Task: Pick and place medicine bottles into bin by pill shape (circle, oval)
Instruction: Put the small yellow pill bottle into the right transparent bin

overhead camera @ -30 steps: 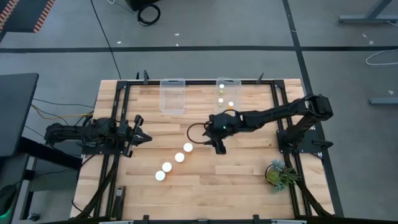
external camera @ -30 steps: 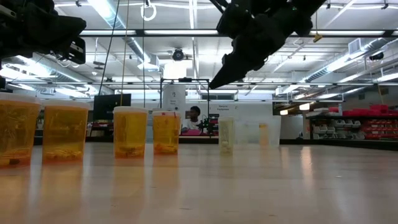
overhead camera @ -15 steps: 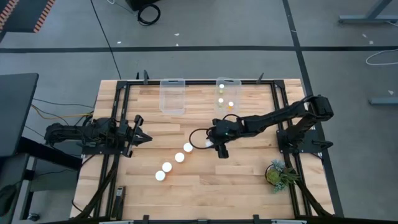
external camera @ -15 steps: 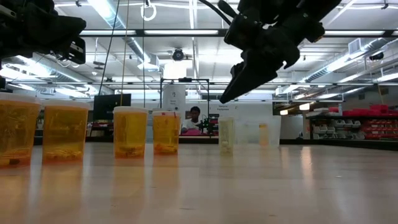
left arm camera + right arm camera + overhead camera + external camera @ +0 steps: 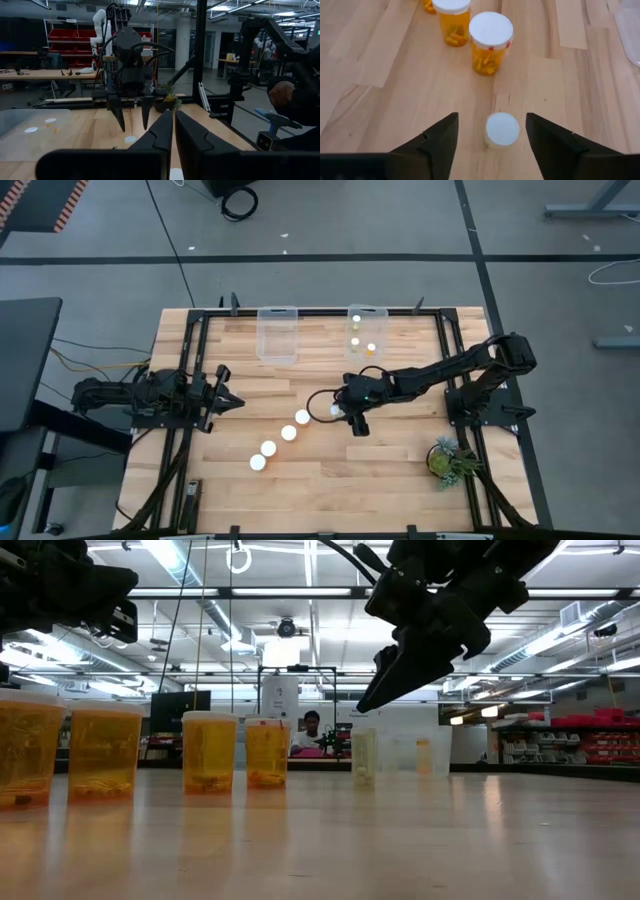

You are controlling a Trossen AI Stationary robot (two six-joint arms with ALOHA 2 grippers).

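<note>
Several amber medicine bottles with white caps stand upright in a slanting row [image 5: 288,433] on the wooden table. A smaller white-capped bottle [image 5: 502,129] stands at the row's far right end [image 5: 335,410]. My right gripper [image 5: 491,116] hovers open over it, slanting down, one finger on each side of the cap, touching nothing [image 5: 353,421] [image 5: 365,705]. Two larger bottles [image 5: 490,42] [image 5: 452,22] beyond it show oblong yellow pills. My left gripper [image 5: 226,400] waits shut at the table's left side [image 5: 174,117].
Two clear bins stand at the far edge: the left bin [image 5: 278,335], and the right bin [image 5: 367,312] with three small bottles in it. A small potted plant [image 5: 447,460] sits at the near right. Bare wood lies near the row's right side.
My right gripper has sunk and moved a little toward the table's near edge, coming down over the small bottle at the row's end. The bottles have stayed where they were.
</note>
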